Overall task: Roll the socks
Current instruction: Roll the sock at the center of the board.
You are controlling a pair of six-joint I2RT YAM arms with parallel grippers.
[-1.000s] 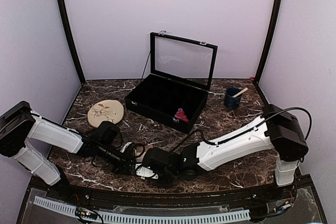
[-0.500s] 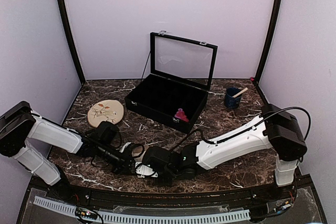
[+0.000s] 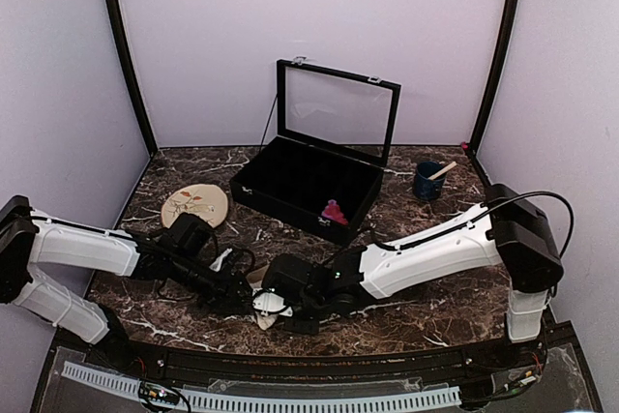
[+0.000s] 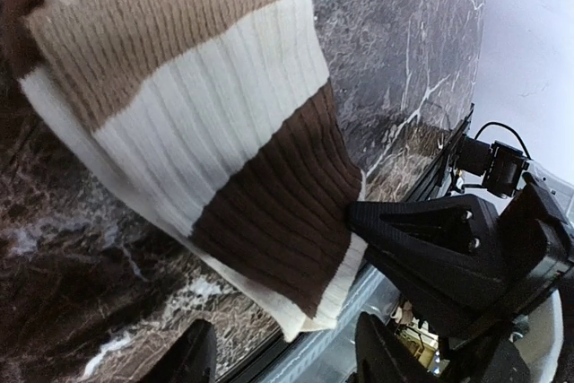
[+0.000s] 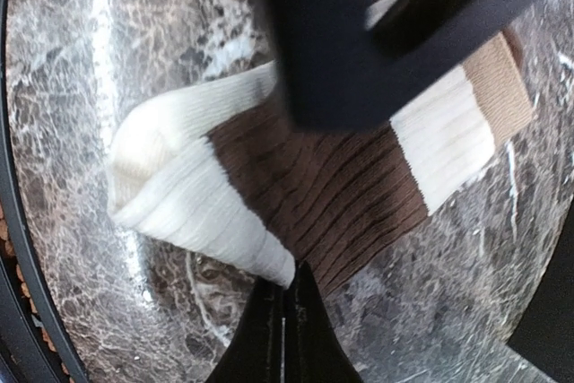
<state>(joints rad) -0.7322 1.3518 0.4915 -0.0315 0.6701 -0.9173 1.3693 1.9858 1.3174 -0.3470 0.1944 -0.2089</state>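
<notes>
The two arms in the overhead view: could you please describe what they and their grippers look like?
Both the left arm and right arm have smooth white links with boxy black joints. Black cables loop along each. The left gripper and right gripper are matte black with angular fingers.

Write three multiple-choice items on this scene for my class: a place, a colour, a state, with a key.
1. Where is the pink sock? A on the floor; B in the black case; C on a shelf.
2. The striped sock's darkest band is: A green; B dark brown; C red.
3. The case's lid is: A shut; B off; C standing open.
Key: B, it lies on the case's black lining; B, brown shows beside cream and tan; C, the lid stands upright.
</notes>
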